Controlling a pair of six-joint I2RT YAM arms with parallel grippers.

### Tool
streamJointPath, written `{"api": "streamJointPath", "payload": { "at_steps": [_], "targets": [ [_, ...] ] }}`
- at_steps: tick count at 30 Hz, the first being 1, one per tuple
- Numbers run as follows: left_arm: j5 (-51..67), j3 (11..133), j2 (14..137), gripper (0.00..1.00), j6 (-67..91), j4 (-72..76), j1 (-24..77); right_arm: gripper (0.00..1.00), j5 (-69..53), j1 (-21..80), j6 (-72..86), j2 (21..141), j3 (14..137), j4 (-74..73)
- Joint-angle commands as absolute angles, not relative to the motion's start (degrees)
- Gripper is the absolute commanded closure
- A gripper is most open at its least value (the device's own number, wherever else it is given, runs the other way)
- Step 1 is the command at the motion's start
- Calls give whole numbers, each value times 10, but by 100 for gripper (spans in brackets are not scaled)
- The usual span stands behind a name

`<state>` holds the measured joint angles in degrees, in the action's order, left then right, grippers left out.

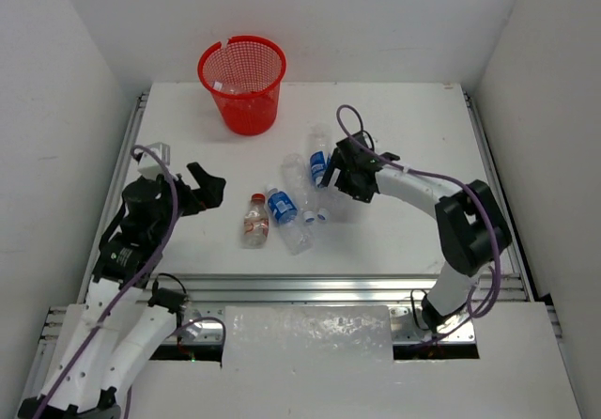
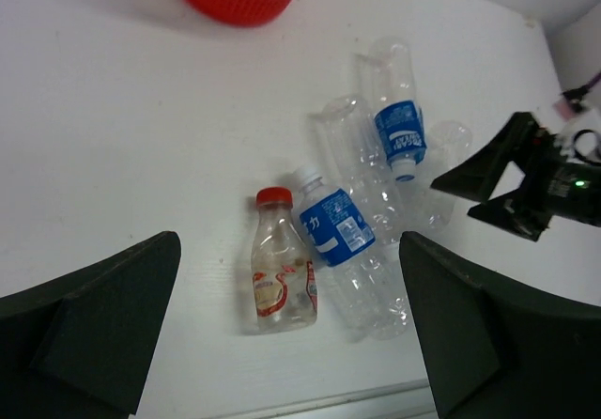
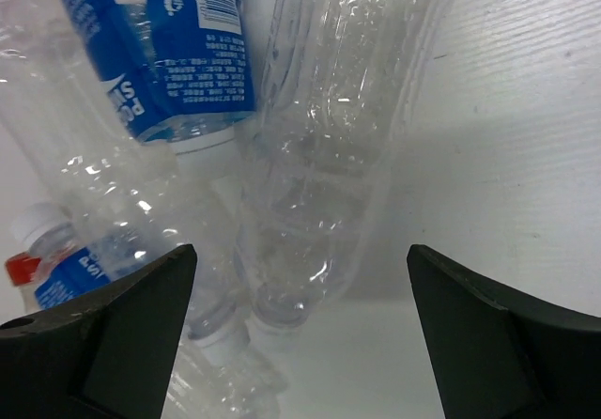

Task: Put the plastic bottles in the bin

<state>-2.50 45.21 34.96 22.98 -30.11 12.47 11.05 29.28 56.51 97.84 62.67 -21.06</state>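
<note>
Our bottles (image 1: pixel 282 208) lie clustered on the table (image 1: pixel 423 128), well apart from the bin (image 1: pixel 246 109). Our right gripper (image 1: pixel 332 178) straddles a clear bottle (image 3: pixel 324 156), fingers spread, not touching it; our left gripper (image 1: pixel 208 190) gapes too. We judge the bottle light, crushable and slick: pinch mid-body, gently.

The plastic bottles (image 1: pixel 280 205) lie clustered mid-way across the counter (image 1: pixel 413 128). The bin (image 1: pixel 246 109) stands far behind them, slightly left. The left tool (image 1: pixel 211 192) is left of the cluster, and the right tool (image 1: pixel 329 177) is at its right edge.
</note>
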Motion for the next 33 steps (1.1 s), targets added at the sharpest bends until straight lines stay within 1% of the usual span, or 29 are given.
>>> {"api": "streamJointPath", "payload": {
  "at_steps": [1, 4, 7, 8, 9, 12, 14, 15, 16, 18, 19, 20, 21, 22, 23, 24, 25, 26, 27, 28, 31, 33],
  "targets": [
    [-11, 415, 320, 0, 207, -246, 129, 8, 104, 291, 550, 1009, 662, -217],
    [18, 425, 334, 0, 202, -251, 130, 10, 122, 289, 554, 1030, 655, -229],
    [14, 422, 330, 0, 205, -251, 130, 18, 128, 287, 557, 1024, 617, -216],
    [17, 420, 325, 0, 204, -249, 130, 23, 137, 287, 558, 1017, 606, -213],
    [18, 418, 322, 0, 204, -247, 130, 33, 142, 287, 557, 997, 576, -201],
    [22, 418, 315, 0, 205, -243, 130, 42, 152, 287, 541, 940, 521, -144],
    [50, 417, 316, 0, 201, -233, 130, 49, 149, 283, 513, 921, 490, -134],
    [67, 416, 319, 0, 201, -228, 130, 53, 148, 283, 499, 906, 482, -131],
    [107, 415, 323, 0, 202, -222, 130, 63, 148, 282, 471, 896, 479, -134],
    [153, 408, 339, 0, 224, -194, 130, 72, 142, 283, 445, 868, 459, -129],
    [219, 397, 356, 0, 254, -144, 130, 74, 125, 284, 413, 820, 445, -117],
    [288, 389, 366, 0, 276, -110, 130, 75, 60, 285, 372, 791, 413, -79],
    [315, 384, 379, 0, 326, -71, 131, 76, 22, 284, 352, 733, 398, -63],
    [341, 378, 408, 0, 349, 10, 133, 77, -8, 284, 336, 703, 383, -46],
    [357, 378, 424, 0, 367, 47, 149, 78, -45, 284, 319, 675, 371, -22],
    [354, 381, 442, 0, 379, 75, 165, 79, -99, 285, 296, 647, 350, -16],
    [337, 398, 477, 0, 384, 100, 189, 80, -127, 286, 289, 598, 341, -10],
    [317, 409, 496, 0, 380, 105, 248, 80, -158, 286, 280, 577, 331, -4],
    [285, 423, 517, 0, 374, 109, 276, 80, -185, 287, 272, 557, 330, -4],
    [280, 452, 564, 0, 367, 118, 320, 81, -232, 286, 272, 523, 331, -4],
    [279, 506, 633, 0, 345, 116, 369, 81, -321, 290, 270, 472, 342, 3],
    [259, 517, 646, 0, 332, 126, 386, 81, -358, 293, 272, 454, 347, 14]
  ]
}}
